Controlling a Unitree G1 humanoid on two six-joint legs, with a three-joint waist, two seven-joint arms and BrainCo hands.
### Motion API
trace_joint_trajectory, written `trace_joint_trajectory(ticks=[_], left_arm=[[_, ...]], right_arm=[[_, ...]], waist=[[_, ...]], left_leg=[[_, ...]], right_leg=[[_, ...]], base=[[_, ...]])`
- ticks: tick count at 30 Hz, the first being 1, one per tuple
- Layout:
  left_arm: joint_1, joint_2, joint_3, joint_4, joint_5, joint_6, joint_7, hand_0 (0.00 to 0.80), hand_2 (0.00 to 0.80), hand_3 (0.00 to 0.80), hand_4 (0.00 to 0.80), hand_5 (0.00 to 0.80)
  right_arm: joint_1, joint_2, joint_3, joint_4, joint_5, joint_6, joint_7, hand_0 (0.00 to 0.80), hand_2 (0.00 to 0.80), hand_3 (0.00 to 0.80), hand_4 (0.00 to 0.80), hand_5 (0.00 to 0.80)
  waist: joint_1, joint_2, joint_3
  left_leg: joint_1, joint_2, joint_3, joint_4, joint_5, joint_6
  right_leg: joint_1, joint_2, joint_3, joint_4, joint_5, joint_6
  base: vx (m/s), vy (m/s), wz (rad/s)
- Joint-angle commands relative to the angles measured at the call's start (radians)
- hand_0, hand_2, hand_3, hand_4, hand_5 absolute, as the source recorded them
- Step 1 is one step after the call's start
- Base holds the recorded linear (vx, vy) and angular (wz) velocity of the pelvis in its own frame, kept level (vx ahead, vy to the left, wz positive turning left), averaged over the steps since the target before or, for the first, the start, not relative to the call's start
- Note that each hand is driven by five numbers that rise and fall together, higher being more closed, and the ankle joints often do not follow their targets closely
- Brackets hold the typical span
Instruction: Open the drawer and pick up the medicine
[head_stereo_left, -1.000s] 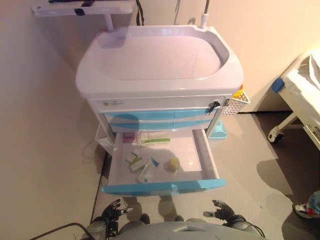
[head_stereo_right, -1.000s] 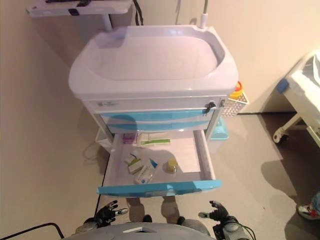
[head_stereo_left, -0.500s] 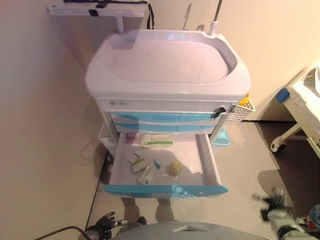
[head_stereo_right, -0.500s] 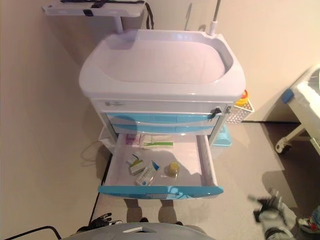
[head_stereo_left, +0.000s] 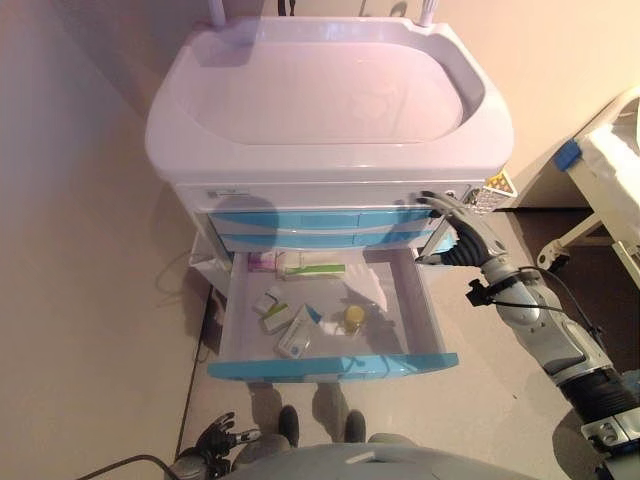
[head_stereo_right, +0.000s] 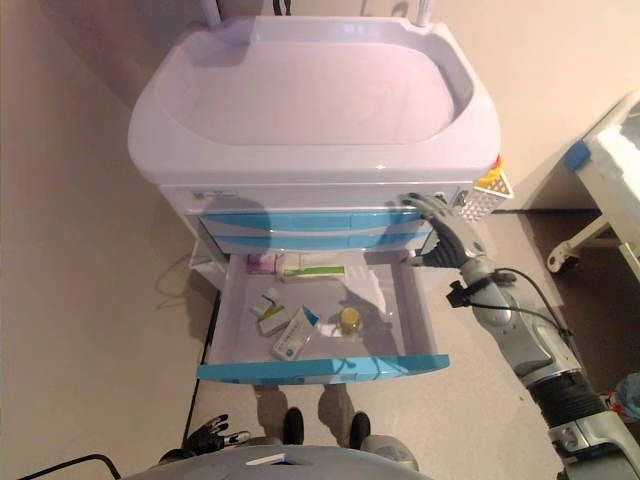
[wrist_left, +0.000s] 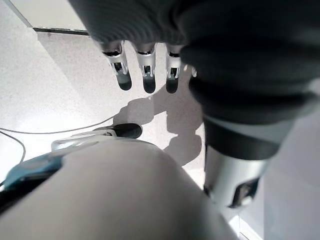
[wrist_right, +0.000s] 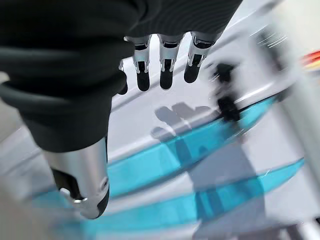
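The medicine lay in the open drawer (head_stereo_left: 418, 300), untouched by either robot hand. A small yellow-capped bottle (head_stereo_left: 352, 318) stood near the middle of the drawer floor. Just to its left lay a white box with a blue corner (head_stereo_left: 297, 332), tilted, and beside that, further left, a smaller white and green box (head_stereo_left: 272, 307). Along the back of the drawer lay a long white and green box (head_stereo_left: 312, 267), with a small pink box (head_stereo_left: 261, 262) at its left end. Bare drawer floor lay to the right of the bottle.

The drawer was the lowest one of a white medical cart (head_stereo_left: 330, 150), pulled well out, with its blue front (head_stereo_left: 330, 367) nearest the camera. Above it, two blue-fronted drawers (head_stereo_left: 320, 228) were closed. The cart's top was a wide shallow tray (head_stereo_left: 330, 90).

The right robot hand (head_stereo_left: 462, 232) was held at the cart's right front corner, above the open drawer's right wall and in front of the closed drawers. Its fingers (wrist_right: 165, 65) were straight and relaxed, grasping nothing. A white perforated basket (head_stereo_right: 488, 192) hung on the cart's right side just behind that hand.

The left robot hand (head_stereo_left: 218, 436) hung low over the floor, on the near side of the drawer front and well apart from it. Its fingers (wrist_left: 146, 72) were loosely extended and empty.

A bed frame with a blue corner piece (head_stereo_left: 568, 156) stood at the far right.
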Motion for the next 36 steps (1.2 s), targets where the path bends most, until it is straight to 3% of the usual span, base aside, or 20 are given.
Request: trace_joint_trajectory(ticks=[1,10,15,23,36], left_arm=[[-0.018,0.008,-0.023,0.011,-0.015,0.001,-0.003,0.000,0.000,0.000,0.000,0.000],[-0.024,0.039,-0.040,-0.023,-0.050,0.024,-0.007,0.000,0.000,0.000,0.000,0.000],[-0.027,0.047,-0.050,-0.030,-0.058,0.036,-0.005,0.000,0.000,0.000,0.000,0.000],[-0.031,0.039,-0.060,-0.045,-0.044,0.046,0.001,0.000,0.000,0.000,0.000,0.000],[-0.032,0.031,-0.068,-0.057,-0.027,0.036,0.005,0.000,0.000,0.000,0.000,0.000]], right_arm=[[-0.075,-0.033,0.060,-0.092,0.000,-0.066,0.081,0.000,0.000,0.000,0.000,0.000],[-0.165,-0.048,0.248,-0.054,-0.112,-0.099,0.204,0.000,0.000,0.000,0.000,0.000],[-0.207,-0.042,0.333,0.016,-0.179,-0.091,0.203,0.000,0.000,0.000,0.000,0.000],[-0.237,0.027,0.418,0.225,-0.328,-0.073,0.100,0.000,0.000,0.000,0.000,0.000],[-0.224,0.153,0.413,0.508,-0.496,-0.007,-0.089,0.000,0.000,0.000,0.000,0.000]], waist=[[0.029,-0.031,-0.006],[0.087,-0.031,0.022],[0.111,-0.035,0.030],[0.142,-0.031,0.033],[0.150,-0.011,0.030]], left_leg=[[0.002,-0.022,0.012,0.033,-0.126,0.000],[-0.022,-0.028,-0.041,0.035,-0.111,-0.007],[-0.025,-0.030,-0.070,0.025,-0.101,-0.013],[-0.036,-0.027,-0.100,0.017,-0.089,-0.026],[-0.043,-0.031,-0.111,0.019,-0.085,-0.027]], right_leg=[[-0.036,-0.060,0.023,0.062,-0.016,0.083],[-0.035,-0.066,-0.016,0.063,-0.021,0.084],[-0.029,-0.062,-0.037,0.059,-0.024,0.082],[-0.022,-0.062,-0.074,0.050,-0.027,0.080],[-0.025,-0.066,-0.087,0.052,-0.028,0.079]], base=[[-0.014,0.017,0.07],[-0.041,-0.007,0.16],[-0.030,-0.035,0.23],[-0.024,-0.028,0.19],[-0.003,-0.006,0.04]])
